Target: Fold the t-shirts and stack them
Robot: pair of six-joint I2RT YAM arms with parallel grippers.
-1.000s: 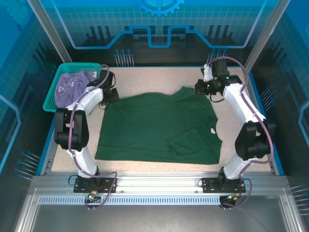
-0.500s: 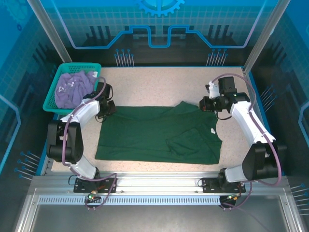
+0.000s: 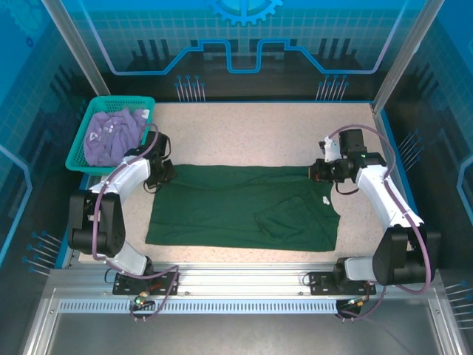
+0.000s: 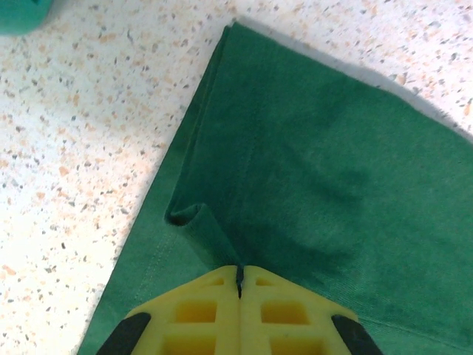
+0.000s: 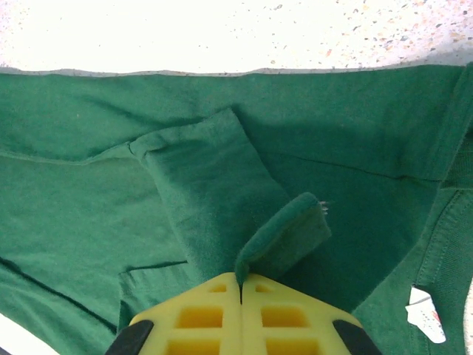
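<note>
The dark green t-shirt (image 3: 236,211) lies across the middle of the table, its far edge straight. My left gripper (image 3: 160,171) is shut on a pinch of cloth at the shirt's far left corner; in the left wrist view a small green fold (image 4: 199,229) runs into the shut yellow fingertips of the left gripper (image 4: 239,271). My right gripper (image 3: 316,171) is shut on the far right corner, and in the right wrist view a thick green flap (image 5: 292,233) rises from the right gripper (image 5: 240,279). The lavender t-shirt (image 3: 109,137) is bunched in the basket.
The teal mesh basket (image 3: 77,152) stands at the far left, close behind my left arm. A white tag (image 3: 326,200) shows on the green shirt's right side. Bare speckled tabletop (image 3: 244,129) lies beyond the shirt. Blue frame walls edge the table.
Both grippers have moved toward the near side, drawing the green shirt's far edge with them. The raised hump at the far middle has flattened into a straight edge.
</note>
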